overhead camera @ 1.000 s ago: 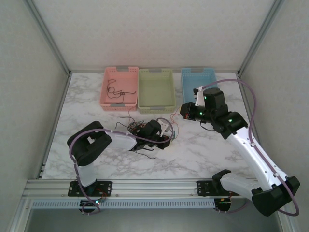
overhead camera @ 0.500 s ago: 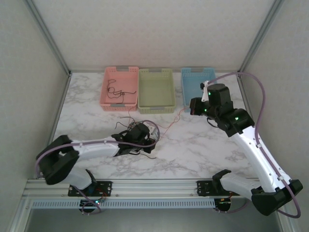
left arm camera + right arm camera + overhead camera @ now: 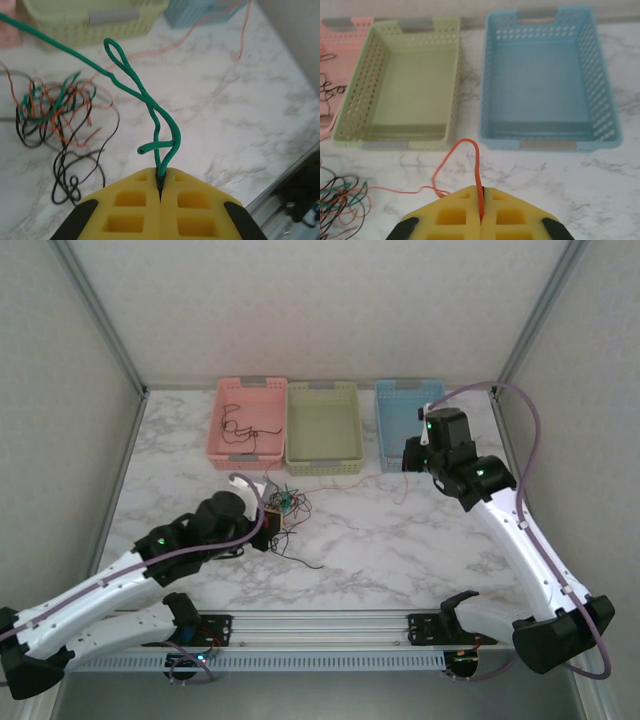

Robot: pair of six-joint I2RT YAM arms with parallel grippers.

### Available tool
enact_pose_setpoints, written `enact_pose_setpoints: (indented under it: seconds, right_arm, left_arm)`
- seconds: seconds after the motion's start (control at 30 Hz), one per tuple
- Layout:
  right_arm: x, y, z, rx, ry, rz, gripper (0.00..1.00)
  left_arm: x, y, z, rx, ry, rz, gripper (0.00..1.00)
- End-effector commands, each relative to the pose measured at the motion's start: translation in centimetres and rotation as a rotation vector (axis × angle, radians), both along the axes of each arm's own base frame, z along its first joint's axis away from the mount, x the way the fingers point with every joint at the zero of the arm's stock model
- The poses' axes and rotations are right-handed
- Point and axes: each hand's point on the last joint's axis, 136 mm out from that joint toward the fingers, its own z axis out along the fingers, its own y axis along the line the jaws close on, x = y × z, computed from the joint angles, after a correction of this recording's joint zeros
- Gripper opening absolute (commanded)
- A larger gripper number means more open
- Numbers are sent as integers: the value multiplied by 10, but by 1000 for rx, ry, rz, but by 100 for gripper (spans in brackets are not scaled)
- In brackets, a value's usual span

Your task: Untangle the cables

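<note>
The left gripper [image 3: 160,186] is closed on a green cable [image 3: 150,107], which loops up off the table [image 3: 400,540]. The right gripper [image 3: 481,200] pinches an orange cable [image 3: 476,165] just in front of the blue basket [image 3: 550,145] and green basket [image 3: 405,145]. The tangle [image 3: 50,107] lies left of centre, near the green basket's front rim. Bare marble spreads right of it and toward the near rail. A black cable [image 3: 238,425] sits in the pink basket [image 3: 245,462].

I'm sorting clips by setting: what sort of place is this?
Probably a lab robot cell: marble-patterned table, enclosed by aluminium rails and white walls, with a pink basket, green basket and blue basket.
</note>
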Motion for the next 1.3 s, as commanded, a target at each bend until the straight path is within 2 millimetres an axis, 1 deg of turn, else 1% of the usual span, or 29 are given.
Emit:
enact_pose_setpoints:
  seconds: [0.0, 0.07, 0.1, 0.17, 0.2, 0.27, 0.33, 0.4, 0.47, 0.5, 0.53, 0.6, 0.67, 0.73, 0.8, 0.83, 0.87, 0.9, 0.93, 0.97, 1.03, 1.07, 1.1, 1.17, 1.27]
  right_arm:
    - [-11, 19, -25, 120, 65, 60, 0]
    - [-19, 27, -47, 164, 124, 77, 0]
    - [-23, 29, -55, 179, 147, 79, 0]
    - [-31, 33, -69, 216, 185, 88, 0]
    - [-34, 33, -73, 231, 195, 87, 0]
    - [-41, 34, -79, 256, 206, 85, 0]
    - [-46, 34, -81, 270, 218, 90, 0]
    - [-50, 35, -82, 281, 228, 93, 0]
    - [-54, 35, -81, 290, 233, 96, 0]
    - [-55, 35, -81, 294, 236, 96, 0]
    - [-56, 35, -80, 299, 237, 97, 0]
    - [-58, 35, -79, 306, 239, 100, 0]
    - [-59, 36, -78, 308, 241, 104, 0]
    - [-59, 35, -76, 305, 242, 106, 0]
    - [-60, 35, -72, 308, 236, 107, 0]
    - [-59, 36, -70, 309, 233, 108, 0]
    - [-59, 36, -69, 311, 230, 109, 0]
    - [-59, 36, -67, 313, 228, 110, 0]
    - [-59, 36, -67, 312, 228, 111, 0]
    - [-59, 36, -66, 313, 226, 112, 0]
    - [-59, 37, -66, 311, 227, 113, 0]
    - [-58, 37, -66, 311, 226, 114, 0]
    - [-57, 37, -66, 309, 228, 112, 0]
    - [-57, 37, -68, 308, 230, 111, 0]
    - [-56, 38, -67, 314, 225, 114, 0]
  left_arm:
    - [12, -1, 55, -24, -109, 0, 0]
    - [32, -11, 74, -13, -128, -3, 0]
    - [43, -16, 77, -1, -117, 1, 0]
    - [78, -29, 79, -12, -81, 20, 0]
    - [94, -35, 76, -25, -57, 23, 0]
    - [136, -45, 64, 7, -13, 55, 0]
    - [171, -55, 51, 70, 12, 76, 0]
    - [201, -66, 42, 33, 66, 81, 0]
    - [232, -76, 24, 9, 130, 97, 0]
    - [243, -77, 17, 22, 142, 109, 0]
    - [255, -80, 6, 46, 158, 117, 0]
    - [270, -88, -13, 64, 200, 116, 0]
    - [280, -95, -31, 81, 238, 117, 0]
    - [289, -98, -49, 111, 274, 129, 0]
    - [293, -101, -60, 121, 295, 131, 2]
    - [296, -101, -66, 136, 302, 138, 11]
    - [297, -100, -72, 152, 314, 142, 24]
    - [298, -100, -77, 160, 326, 141, 40]
    - [299, -99, -81, 166, 334, 140, 52]
    - [299, -99, -82, 172, 334, 139, 58]
    - [297, -99, -74, 165, 323, 130, 68]
    - [295, -99, -67, 160, 312, 128, 71]
    - [293, -98, -57, 152, 292, 125, 73]
    - [287, -96, -33, 131, 251, 117, 75]
    - [266, -85, 9, 84, 174, 119, 75]
